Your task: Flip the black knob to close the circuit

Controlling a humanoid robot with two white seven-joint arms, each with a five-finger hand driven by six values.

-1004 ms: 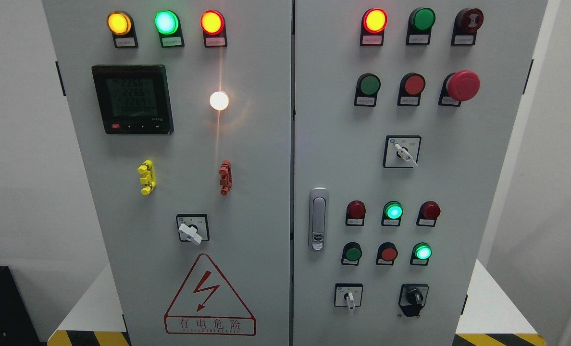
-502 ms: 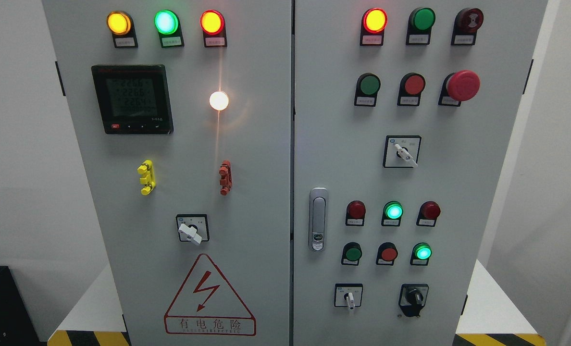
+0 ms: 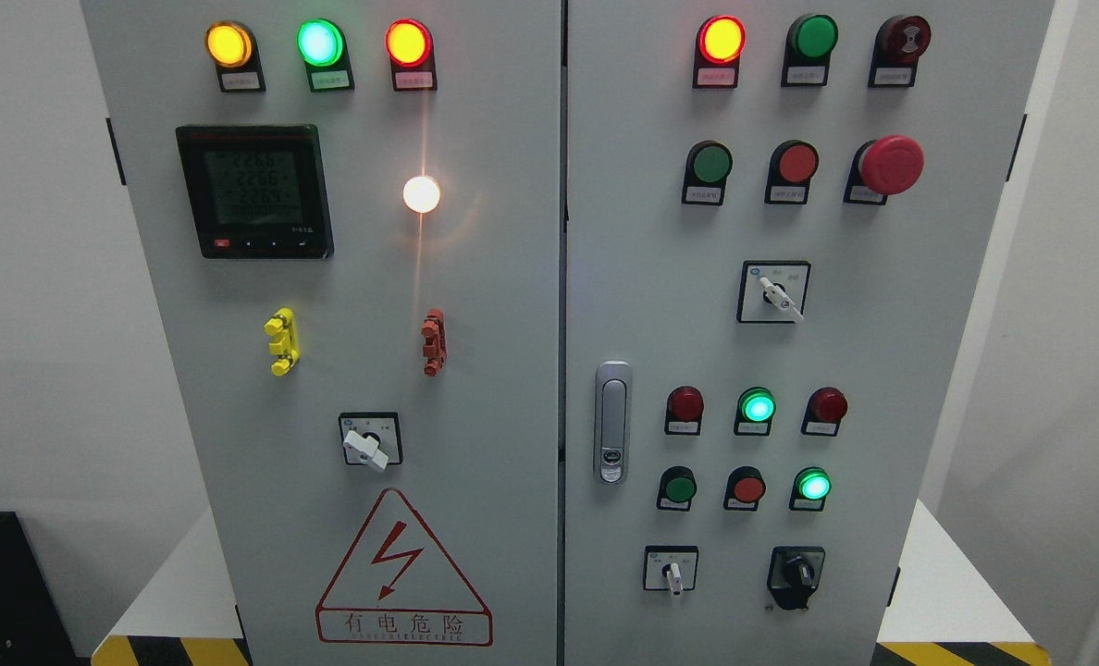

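The black knob (image 3: 798, 573) sits at the lower right of the grey cabinet's right door (image 3: 938, 370), on a black plate. Its pointer stands roughly upright, tilted slightly to the left. A white-handled switch (image 3: 671, 572) is to its left. Neither of my hands is in view.
The right door carries rows of lamps and buttons, a red mushroom button (image 3: 891, 165), a white rotary switch (image 3: 775, 294) and a metal door handle (image 3: 612, 422). The left door has a meter (image 3: 255, 191), a white switch (image 3: 368, 444) and a red warning triangle (image 3: 403, 573).
Only the digits on the meter display have changed. The knob and everything else stand as before.
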